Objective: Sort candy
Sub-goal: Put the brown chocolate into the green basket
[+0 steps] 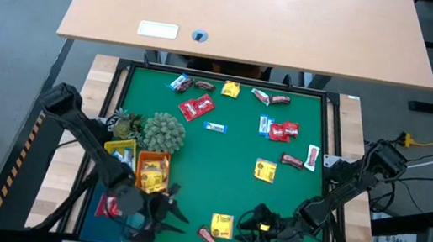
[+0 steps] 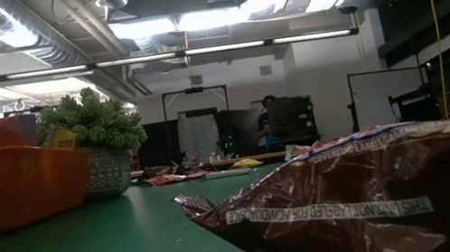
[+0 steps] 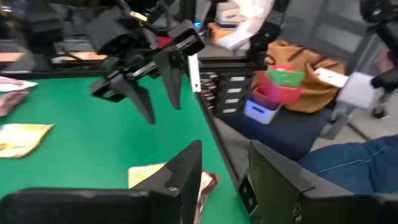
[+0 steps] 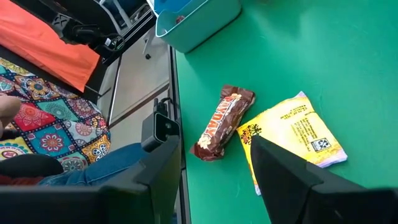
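Both grippers hang well above the near part of the green mat [image 1: 219, 164], facing each other. The left gripper [image 1: 174, 214] has its fingers spread apart with nothing between them; in its wrist view the fingers [image 3: 186, 174] frame a bare gap. The right gripper [image 1: 251, 228] is likewise parted and empty, its fingers [image 4: 283, 168] open in its own view.

Between the two grippers, close to the mat's near edge, lie a yellow packet [image 1: 221, 224] and a brown bar [image 1: 208, 238], side by side and almost touching. In the right wrist view the brown bar [image 4: 222, 122] sits just beside the mat's rim, with the yellow packet [image 4: 292, 134] next to it on the inner side. A teal tray [image 4: 199, 22] stands beyond them, under the left arm.

Behind the left gripper stand an orange tray [image 1: 152, 171] and a plant ball [image 1: 164, 132]. Ahead of both grippers the middle of the mat is open; the rest of the candy [image 1: 196, 108] is scattered toward the far edge and the right side, well apart from either gripper.
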You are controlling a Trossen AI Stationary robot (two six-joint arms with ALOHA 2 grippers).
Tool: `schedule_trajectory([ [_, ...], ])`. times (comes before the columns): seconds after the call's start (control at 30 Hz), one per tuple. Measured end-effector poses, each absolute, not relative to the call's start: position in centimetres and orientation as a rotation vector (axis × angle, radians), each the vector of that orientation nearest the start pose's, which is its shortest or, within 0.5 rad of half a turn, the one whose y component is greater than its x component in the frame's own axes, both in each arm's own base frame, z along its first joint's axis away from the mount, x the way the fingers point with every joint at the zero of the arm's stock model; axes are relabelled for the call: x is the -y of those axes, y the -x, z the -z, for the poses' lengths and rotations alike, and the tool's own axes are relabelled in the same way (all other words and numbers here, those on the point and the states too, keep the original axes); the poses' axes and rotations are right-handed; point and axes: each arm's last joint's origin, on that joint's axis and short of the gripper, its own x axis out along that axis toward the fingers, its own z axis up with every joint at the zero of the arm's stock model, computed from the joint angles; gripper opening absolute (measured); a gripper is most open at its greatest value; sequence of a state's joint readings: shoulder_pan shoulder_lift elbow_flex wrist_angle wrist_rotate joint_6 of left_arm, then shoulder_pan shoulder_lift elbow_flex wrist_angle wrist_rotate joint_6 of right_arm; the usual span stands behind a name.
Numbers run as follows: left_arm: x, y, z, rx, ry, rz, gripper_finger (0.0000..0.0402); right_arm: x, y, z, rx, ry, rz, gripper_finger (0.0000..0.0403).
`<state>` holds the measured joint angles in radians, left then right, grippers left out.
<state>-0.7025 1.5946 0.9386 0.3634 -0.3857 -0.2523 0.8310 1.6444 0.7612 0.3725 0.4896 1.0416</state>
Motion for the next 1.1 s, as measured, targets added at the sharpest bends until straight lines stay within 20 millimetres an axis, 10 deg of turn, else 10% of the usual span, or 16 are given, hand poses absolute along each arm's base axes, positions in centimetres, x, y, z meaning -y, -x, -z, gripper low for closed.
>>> schedule_trajectory([
  [0.33,20.5,-31.0,-19.8,-0.325,0.127,0.345,0.0198,-22.9,-22.8,-17.0,-0.527,-0.702,-0.089,0.0193],
  [1.1,20.7,-35.8,-12.2,-0.332,-0.131,0.519,0.0203,-22.9,-22.7,-16.9,-0.530,-0.698,-0.087,0.0193],
])
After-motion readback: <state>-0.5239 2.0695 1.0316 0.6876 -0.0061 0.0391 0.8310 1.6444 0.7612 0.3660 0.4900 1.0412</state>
